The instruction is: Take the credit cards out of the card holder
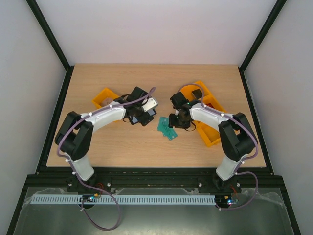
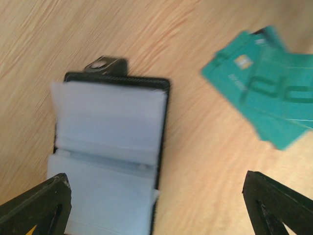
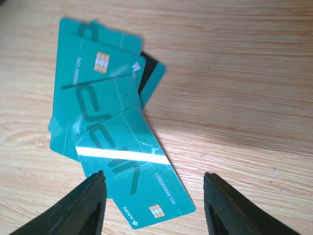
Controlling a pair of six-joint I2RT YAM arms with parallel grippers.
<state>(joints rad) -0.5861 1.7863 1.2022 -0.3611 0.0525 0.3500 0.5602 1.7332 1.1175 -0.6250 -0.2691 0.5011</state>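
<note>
The card holder [image 2: 108, 147] lies open on the wood with its pale blue-grey inner faces up and its clasp tab [image 2: 104, 64] at the far end. My left gripper [image 2: 156, 205] hovers open over its near half and holds nothing; from above it [image 1: 142, 117] is over the holder [image 1: 145, 119]. Several teal credit cards [image 3: 105, 125] lie fanned flat on the table, right of the holder [image 2: 266, 90] [image 1: 166, 128]. My right gripper [image 3: 154, 196] is low over the nearest card, its jaws apart on either side, gripping nothing.
An orange tray [image 1: 104, 97] sits at the back left. Two more orange trays [image 1: 209, 131] stand on the right, with a small black block [image 1: 196, 93] in the far one.
</note>
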